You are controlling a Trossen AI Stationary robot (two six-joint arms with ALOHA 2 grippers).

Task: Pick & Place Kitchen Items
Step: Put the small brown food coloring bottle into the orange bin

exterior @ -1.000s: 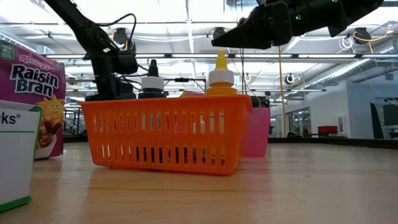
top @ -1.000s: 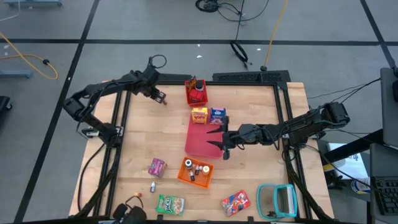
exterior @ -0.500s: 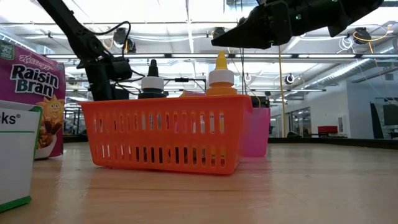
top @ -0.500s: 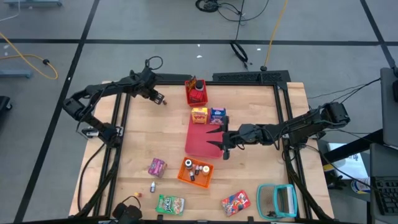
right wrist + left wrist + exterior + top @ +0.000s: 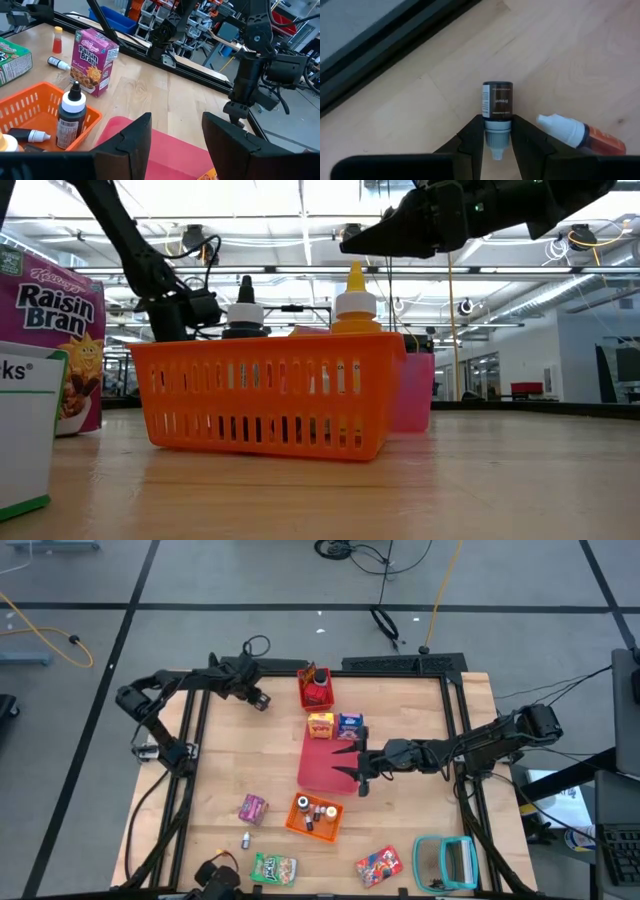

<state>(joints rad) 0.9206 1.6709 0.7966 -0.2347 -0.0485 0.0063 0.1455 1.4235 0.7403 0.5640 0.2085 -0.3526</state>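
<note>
- Left gripper [image 5: 259,701]: at the far left of the worktop [image 5: 240,760], fingers [image 5: 472,136] clamped on a dark bottle [image 5: 497,106] by its neck.
- Dark bottle: held above the wood; long axis runs straight out along the fingers, base leading, cap back between them.
- Dropper bottle [image 5: 580,135]: lying flat on the wood just beside the held bottle, white tip toward it, orange body away.
- Right gripper [image 5: 352,763]: waits over the red mat [image 5: 322,768], fingers spread, empty.
- Orange bin [image 5: 314,816]: already holds several small bottles; judged partly filled.
- Red bin [image 5: 317,692]: holds an item at the far edge.
- Yellow carton [image 5: 320,725], blue carton [image 5: 350,724]: at the mat's far end.
- Loose, judged still to sort: purple carton [image 5: 252,808], green packet [image 5: 272,867], red packet [image 5: 379,864], tiny bottles [image 5: 245,840].
</note>
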